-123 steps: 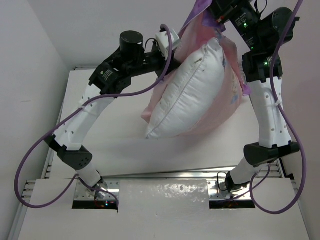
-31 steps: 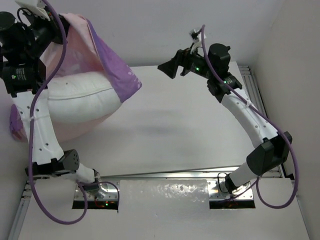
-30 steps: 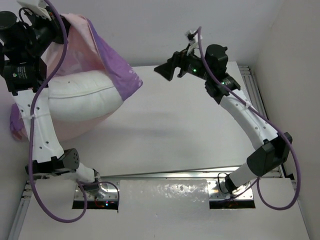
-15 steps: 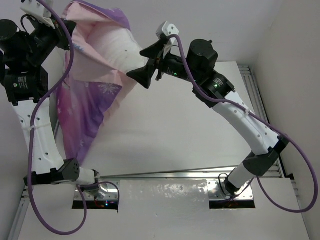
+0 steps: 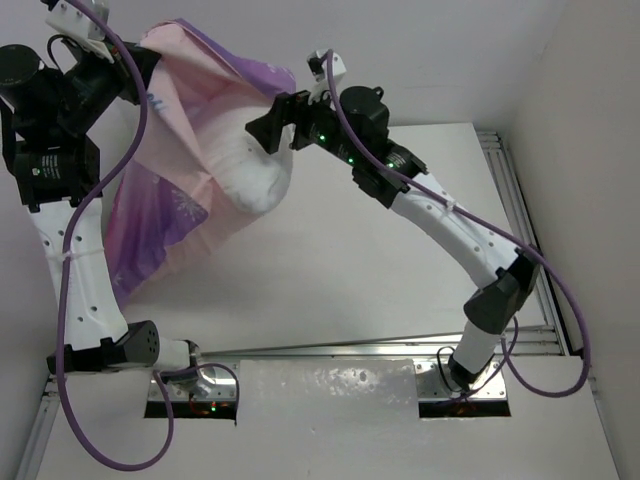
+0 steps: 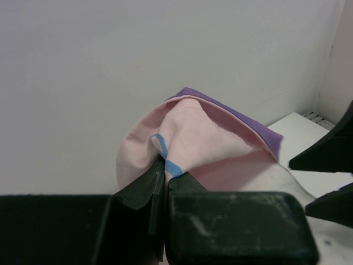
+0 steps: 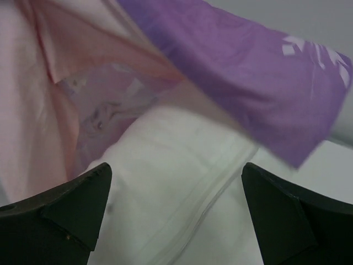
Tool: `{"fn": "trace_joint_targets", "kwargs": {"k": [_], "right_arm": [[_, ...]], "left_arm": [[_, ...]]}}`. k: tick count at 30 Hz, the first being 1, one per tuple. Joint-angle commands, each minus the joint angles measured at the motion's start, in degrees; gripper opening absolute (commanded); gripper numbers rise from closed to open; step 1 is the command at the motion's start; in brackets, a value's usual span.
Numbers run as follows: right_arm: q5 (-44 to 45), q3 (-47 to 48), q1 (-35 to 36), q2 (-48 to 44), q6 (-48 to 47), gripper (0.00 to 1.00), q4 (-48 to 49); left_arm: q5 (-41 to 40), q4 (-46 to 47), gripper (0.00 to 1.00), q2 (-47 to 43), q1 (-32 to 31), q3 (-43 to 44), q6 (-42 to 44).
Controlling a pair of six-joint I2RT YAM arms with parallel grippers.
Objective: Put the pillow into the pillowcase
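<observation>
Pillow [image 5: 252, 182], plump, plain white with a stitched seam along its edge, sits partly inside the thin, limp pillowcase [image 5: 185, 110], pale pink on one face and purple with white snowflake print on the other. Both hang in the air above the white desk [image 5: 380, 260], at its far left. The pillow's rounded white end bulges out of the sack's mouth, under a loose purple flap. The left pincer [image 6: 165, 172] is pressed together on a bunched fold of the pink cloth, where a small blue strip shows. The right pincer [image 7: 175, 172] is spread wide, its black fingers either side of the bare white cushion; whether they touch it I cannot tell.
</observation>
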Motion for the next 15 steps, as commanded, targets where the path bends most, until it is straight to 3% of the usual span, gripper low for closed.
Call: {"fn": "trace_joint_targets", "kwargs": {"k": [1, 11, 15], "right_arm": [[-2.5, 1.9, 0.1, 4.1, 10.2, 0.99, 2.9], [1.2, -15.9, 0.1, 1.7, 20.2, 0.99, 11.0], [-1.6, -16.2, 0.1, 3.4, 21.6, 0.99, 11.4]], "left_arm": [[0.4, 9.0, 0.00, -3.9, -0.2, 0.2, -0.5], [0.4, 8.5, 0.00, -4.7, -1.2, -4.8, 0.8], [0.4, 8.1, 0.00, -4.6, -2.8, -6.9, 1.1]]}}
